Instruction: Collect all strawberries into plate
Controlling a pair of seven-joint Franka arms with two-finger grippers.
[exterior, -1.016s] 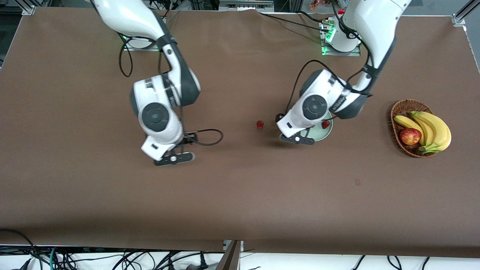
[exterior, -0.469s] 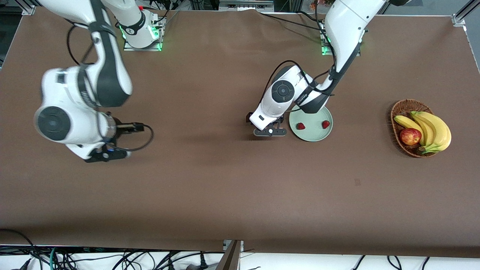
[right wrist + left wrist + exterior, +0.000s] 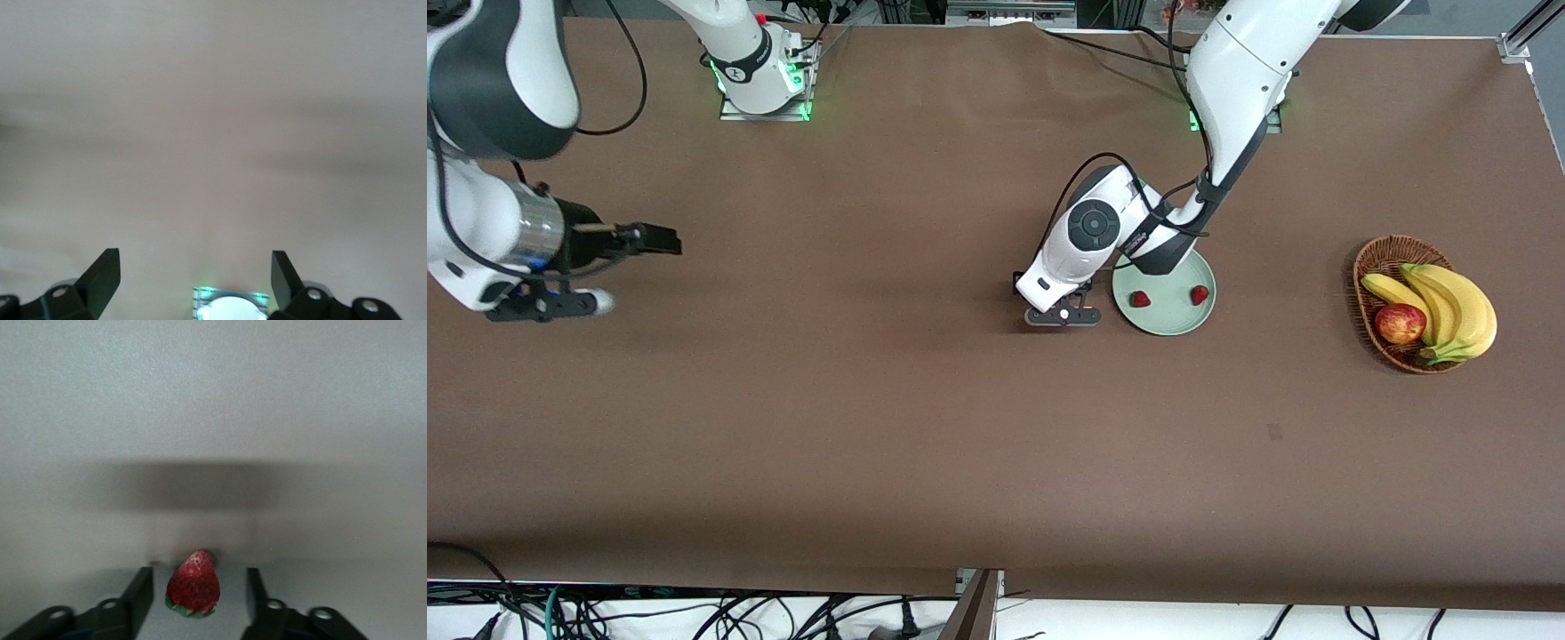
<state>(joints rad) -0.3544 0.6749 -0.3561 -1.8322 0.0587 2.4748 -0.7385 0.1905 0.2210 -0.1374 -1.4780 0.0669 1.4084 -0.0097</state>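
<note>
The pale mint-green plate [image 3: 1184, 326] lies mid-table and holds two strawberries [image 3: 1140, 299] [image 3: 1200, 294]. My left gripper [image 3: 1060, 316] is low over the table beside the plate, toward the right arm's end. In the left wrist view the left gripper [image 3: 197, 597] is open, with the third strawberry [image 3: 193, 583] between its fingers [image 3: 138, 593] and a gap on each side. That berry is hidden under the hand in the front view. My right gripper [image 3: 551, 305] is open and empty at the right arm's end of the table; it also shows in the right wrist view [image 3: 195, 273].
A brown wicker basket [image 3: 1385, 255] with bananas [image 3: 1454, 307] and a red apple [image 3: 1400, 323] stands toward the left arm's end. The right arm's base with green lights [image 3: 230, 307] shows in the right wrist view.
My left gripper moved off the plate and came down around the loose strawberry. A second strawberry now shows in the plate. My right arm swung away to its end of the table.
</note>
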